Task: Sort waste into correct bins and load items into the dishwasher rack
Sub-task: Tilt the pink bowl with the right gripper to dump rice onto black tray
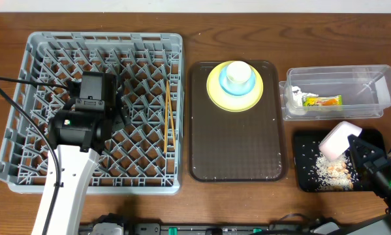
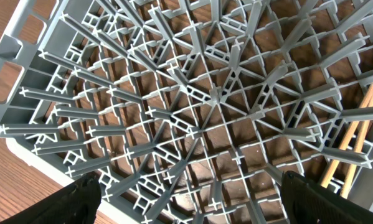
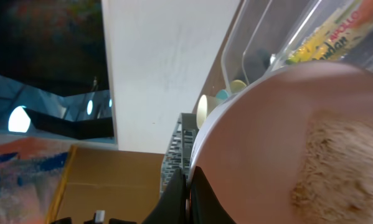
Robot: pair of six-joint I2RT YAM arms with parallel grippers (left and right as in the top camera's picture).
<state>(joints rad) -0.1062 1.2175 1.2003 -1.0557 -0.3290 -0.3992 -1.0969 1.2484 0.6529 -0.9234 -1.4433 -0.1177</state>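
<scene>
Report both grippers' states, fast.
Left gripper: open, empty, over the large grey plastic dishwasher rack.
Right gripper: shut on the rim of the round white bowl.

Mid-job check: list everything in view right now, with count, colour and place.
rack: one, grey, table left
chopsticks: two, light wood, in rack, right side
brown tray: one, centre
plate: one, yellow, on brown tray's far end
cup: one, white, on light blue dish on plate
tub: one, clear, far right
napkin: one, white, in tub
wrapper: one, yellow-green, in tub
black tray: one, near right
scraps: scattered, whitish, in black tray
bowl: one, white, tilted over black tray
left gripper: open, above rack
right gripper: shut on bowl rim
</scene>
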